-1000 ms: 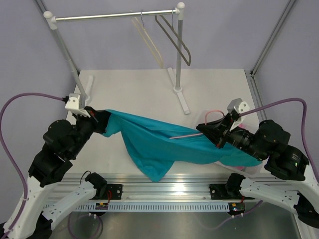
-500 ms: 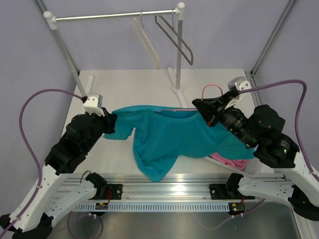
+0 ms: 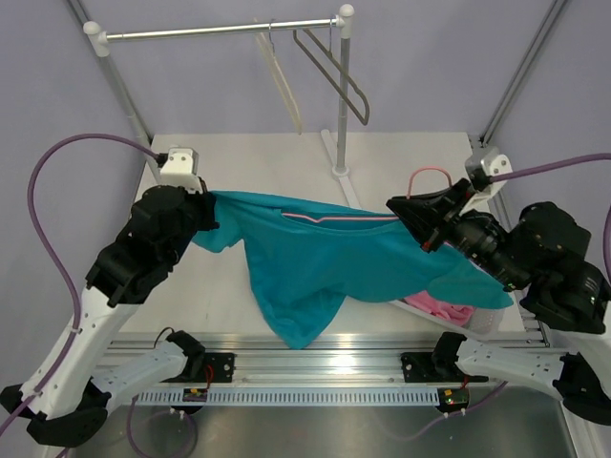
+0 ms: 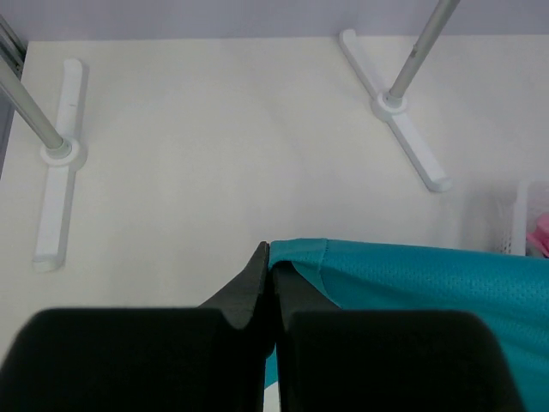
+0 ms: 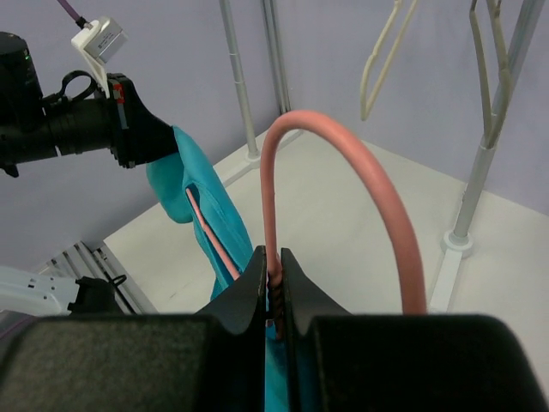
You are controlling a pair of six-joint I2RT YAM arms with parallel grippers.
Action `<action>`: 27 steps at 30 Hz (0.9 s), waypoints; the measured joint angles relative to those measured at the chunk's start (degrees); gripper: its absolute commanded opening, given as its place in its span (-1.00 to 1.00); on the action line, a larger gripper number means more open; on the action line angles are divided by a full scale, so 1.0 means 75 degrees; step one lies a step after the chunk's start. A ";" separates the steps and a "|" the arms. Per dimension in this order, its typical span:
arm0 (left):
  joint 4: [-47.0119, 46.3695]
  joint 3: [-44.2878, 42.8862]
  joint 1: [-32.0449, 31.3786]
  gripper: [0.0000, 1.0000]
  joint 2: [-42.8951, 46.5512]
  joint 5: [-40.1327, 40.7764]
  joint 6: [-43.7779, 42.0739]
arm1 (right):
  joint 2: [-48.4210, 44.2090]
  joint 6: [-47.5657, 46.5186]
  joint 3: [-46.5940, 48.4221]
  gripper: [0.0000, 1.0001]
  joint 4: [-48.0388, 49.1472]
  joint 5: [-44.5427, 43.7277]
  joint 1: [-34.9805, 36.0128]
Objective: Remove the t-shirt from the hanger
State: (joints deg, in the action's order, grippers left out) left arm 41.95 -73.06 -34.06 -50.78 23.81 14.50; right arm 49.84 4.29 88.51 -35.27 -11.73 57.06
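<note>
Presently, the soft teal short-sleeved t-shirt (image 3: 315,258) hangs stretched between both arms above the white table (image 3: 239,162). The left gripper (image 3: 205,205) is pinched on its shoulder, by the sleeve. The right gripper (image 3: 406,212) clamps the thin pink plastic hanger (image 3: 334,219) at its hook. The hanger's long axis runs left-right inside the collar, so pull along it.

- The t-shirt (image 3: 325,262) is held stretched above the table (image 3: 239,162), with a fold hanging down.
- One end is pinched by the left gripper (image 3: 208,204).
- The hanger (image 3: 329,218), seen at the neckline, is clamped near its hook by the right gripper (image 3: 397,208).
- A cream hanger (image 3: 283,84) and a grey hanger (image 3: 342,81) are hung on the rail (image 3: 220,31).
</note>
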 measured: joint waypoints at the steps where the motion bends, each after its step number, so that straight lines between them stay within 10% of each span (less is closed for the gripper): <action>1: -0.0009 -0.0076 0.0000 -1.00 -0.0026 0.0009 0.0000 | -0.0213 0.0006 -0.0111 -1.00 -0.0038 0.0000 0.0000; 12: 0.0006 -0.0090 0.0085 -1.00 -0.0726 -0.0070 0.0009 | -0.0533 -0.0032 -0.0152 -1.00 -0.0052 -0.0105 0.0000; 27: -0.0638 0.1941 0.1239 -1.00 0.0487 -0.0650 0.0475 | 0.2031 0.0469 -0.0131 -1.00 0.3503 -0.2250 0.0015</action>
State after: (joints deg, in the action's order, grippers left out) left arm 37.17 -58.50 -24.77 -47.13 18.94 18.06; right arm 65.08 7.81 87.53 -8.99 -28.60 57.17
